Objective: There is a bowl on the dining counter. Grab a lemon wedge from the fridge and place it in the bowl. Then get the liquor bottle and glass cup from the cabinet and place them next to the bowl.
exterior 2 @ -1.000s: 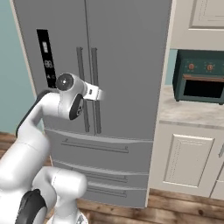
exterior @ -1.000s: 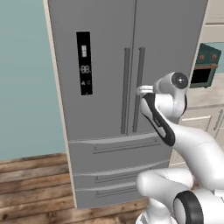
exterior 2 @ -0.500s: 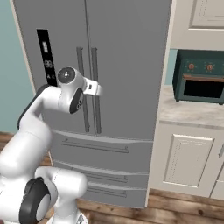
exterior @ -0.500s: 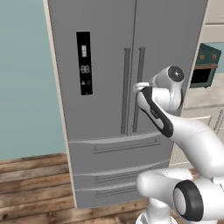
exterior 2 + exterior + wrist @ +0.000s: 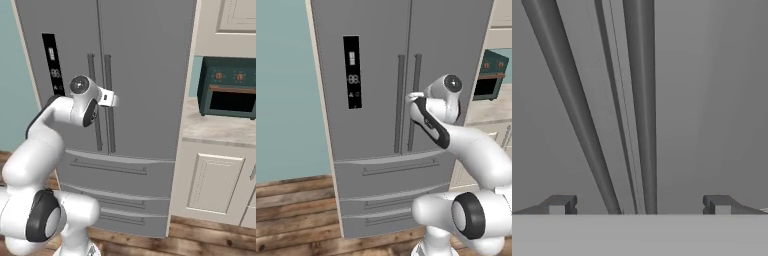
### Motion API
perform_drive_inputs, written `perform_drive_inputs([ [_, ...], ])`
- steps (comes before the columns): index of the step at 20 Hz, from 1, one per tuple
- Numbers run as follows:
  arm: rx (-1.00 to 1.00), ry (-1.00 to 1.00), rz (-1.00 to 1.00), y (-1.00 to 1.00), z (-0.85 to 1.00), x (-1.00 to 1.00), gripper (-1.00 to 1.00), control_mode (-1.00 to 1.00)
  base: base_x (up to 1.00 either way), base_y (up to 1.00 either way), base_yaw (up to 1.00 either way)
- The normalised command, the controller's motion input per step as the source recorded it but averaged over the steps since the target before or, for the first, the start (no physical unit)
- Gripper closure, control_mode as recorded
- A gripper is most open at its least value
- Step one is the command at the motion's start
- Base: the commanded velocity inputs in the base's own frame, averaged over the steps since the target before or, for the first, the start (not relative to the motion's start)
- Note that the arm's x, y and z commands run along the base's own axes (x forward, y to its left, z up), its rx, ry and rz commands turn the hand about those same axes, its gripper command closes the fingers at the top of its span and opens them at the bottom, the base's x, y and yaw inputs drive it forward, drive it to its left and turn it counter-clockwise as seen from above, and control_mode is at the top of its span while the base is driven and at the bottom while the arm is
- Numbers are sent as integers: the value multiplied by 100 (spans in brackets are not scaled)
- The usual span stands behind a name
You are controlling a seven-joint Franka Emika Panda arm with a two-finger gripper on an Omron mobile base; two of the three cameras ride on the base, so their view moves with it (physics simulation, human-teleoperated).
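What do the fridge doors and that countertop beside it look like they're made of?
Fridge: looks like brushed grey metal, a flat even sheen, with matching bar handles. Countertop: looks like beige stone, faintly marbled and matte. Both are rendered, so the look is only a guess.

**Fridge closed, doors and drawers flush**

The fridge (image 5: pixel 376 100) is a tall grey French-door unit standing upright on a wooden floor, with both upper doors shut and meeting at a thin centre seam. Two vertical bar handles (image 5: pixel 407 102) run side by side along that seam, one on each door; in the hand view they appear close up as two dark bars (image 5: pixel 637 100) flanking the seam. A black display panel (image 5: pixel 352 71) sits on the left door. Below the doors, three drawers with horizontal handles (image 5: pixel 107 166) are pushed in.
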Motion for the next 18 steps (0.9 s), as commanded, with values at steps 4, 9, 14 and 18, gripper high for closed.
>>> perform_drive_inputs([
  [4, 0, -3, 0, 0, -10, 36, -100, -100, 0, 0, 0],
  [9, 0, -8, 1, 0, -16, 40, -100, -100, 0, 0, 0],
  [14, 0, -8, 0, 0, -17, 40, -100, -100, 0, 0, 0],
  [18, 0, -6, 0, 0, -18, 46, -100, -100, 0, 0, 0],
])
